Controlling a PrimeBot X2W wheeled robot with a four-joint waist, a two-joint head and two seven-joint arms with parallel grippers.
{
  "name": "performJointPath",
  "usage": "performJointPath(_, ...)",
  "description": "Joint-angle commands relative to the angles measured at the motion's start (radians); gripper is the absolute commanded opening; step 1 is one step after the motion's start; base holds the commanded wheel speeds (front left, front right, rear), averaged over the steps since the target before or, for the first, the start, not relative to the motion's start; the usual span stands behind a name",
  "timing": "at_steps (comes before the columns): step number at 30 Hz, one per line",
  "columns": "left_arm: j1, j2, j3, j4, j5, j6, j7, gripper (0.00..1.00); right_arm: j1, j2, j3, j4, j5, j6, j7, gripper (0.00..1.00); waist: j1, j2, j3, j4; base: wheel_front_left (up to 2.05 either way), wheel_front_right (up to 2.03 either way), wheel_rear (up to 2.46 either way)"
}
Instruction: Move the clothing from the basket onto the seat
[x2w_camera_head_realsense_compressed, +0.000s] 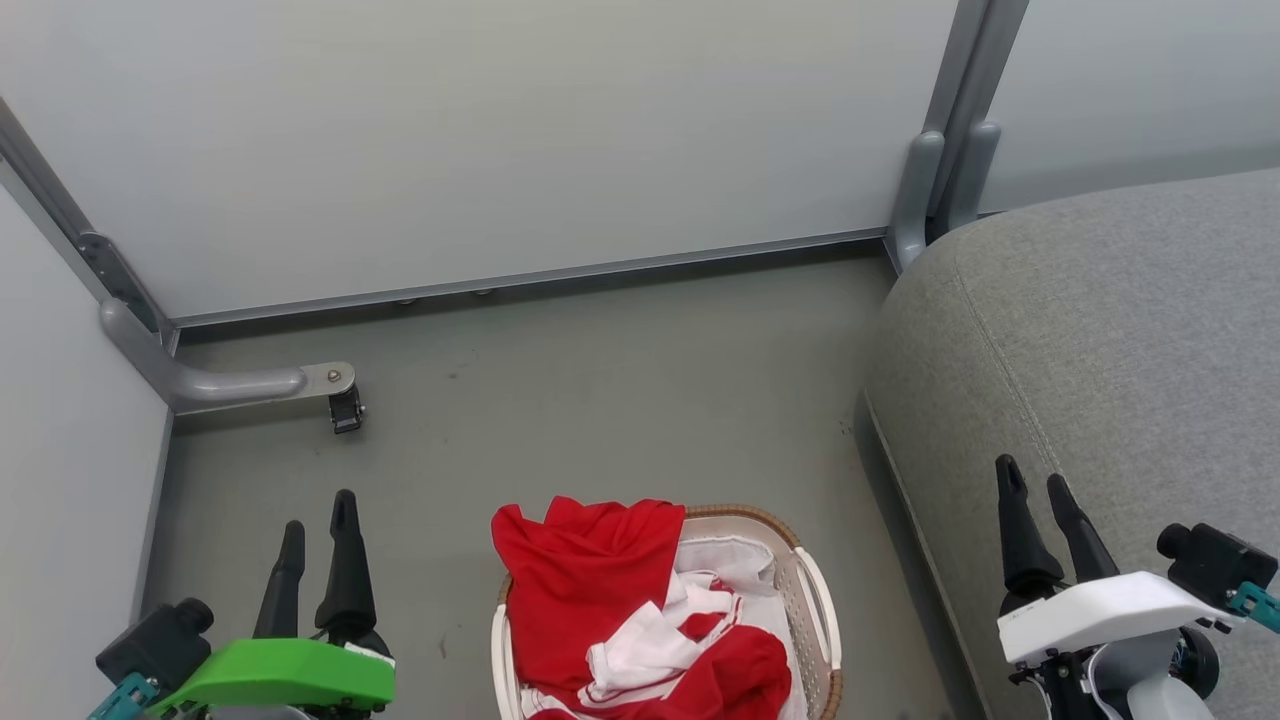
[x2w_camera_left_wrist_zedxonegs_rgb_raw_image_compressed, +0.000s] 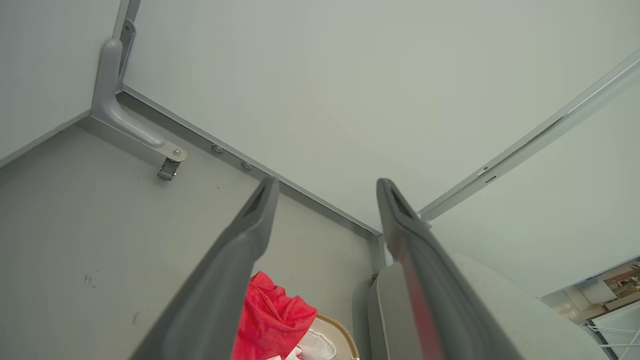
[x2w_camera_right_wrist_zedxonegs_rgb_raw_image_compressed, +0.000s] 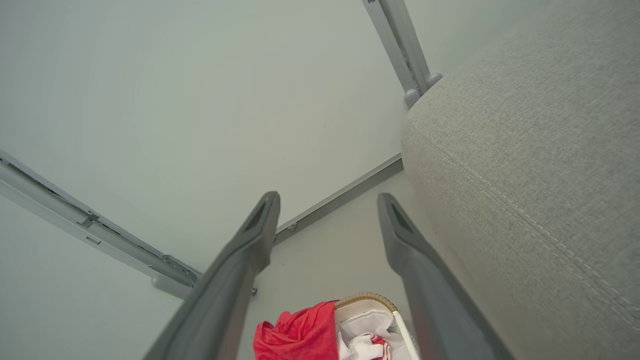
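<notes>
Grey floor (x2w_camera_head_realsense_compressed: 600, 400), closed in by pale partition panels (x2w_camera_head_realsense_compressed: 500, 130) on metal feet; 1 foot (x2w_camera_head_realsense_compressed: 250, 383) juts out at the head view's left.

- basket (x2w_camera_head_realsense_compressed: 815, 600): on the floor, bottom centre of the head view, brown woven rim showing on its far side, just beside the seat but apart from it
- clothing (x2w_camera_head_realsense_compressed: 590, 590): heaped inside the basket, red with white stripes and trim; 1 red fold spills over the basket's far-left rim. White sheet (x2w_camera_head_realsense_compressed: 745, 555) shows under it at the far right
- seat (x2w_camera_head_realsense_compressed: 1100, 350): grey woven cushion on the right, stitched seam visible, nothing lying on the part in view
- left gripper (x2w_camera_head_realsense_compressed: 319, 512): over the floor left of the basket, jaws parted, nothing between them
- right gripper (x2w_camera_head_realsense_compressed: 1032, 473): over the seat's near edge, jaws parted, empty

Both wrist views confirm the 2 fingers spread, clear of the cloth
</notes>
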Motion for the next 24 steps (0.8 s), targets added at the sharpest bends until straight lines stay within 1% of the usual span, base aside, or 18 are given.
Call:
performJointPath(1, 0.007, 0.007, -0.006, -0.004, 0.037, 0.005, -0.01, 1.0, 0.003, -0.007, 0.004, -0.007, -0.033, 0.0, -0.011, 1.0, 0.0, 0.001, 0.0, 0.0, 0.0, 0.0, 0.0)
performJointPath(12, 0.01, 0.008, -0.034, 0.017, 0.155, 0.023, -0.037, 1.0, 0.008, -0.008, 0.038, -0.006, -0.17, 0.0, -0.039, 1.0, 0.0, 0.0011, 0.0, 0.003, 0.0, 0.0, 0.0)
performJointPath(24, 0.018, 0.009, -0.056, 0.049, 0.226, 0.026, -0.064, 1.0, 0.012, -0.009, 0.06, 0.009, -0.287, 0.0, -0.065, 1.0, 0.0, 0.0013, 0.002, 0.007, 0.0, 0.0, 0.0)
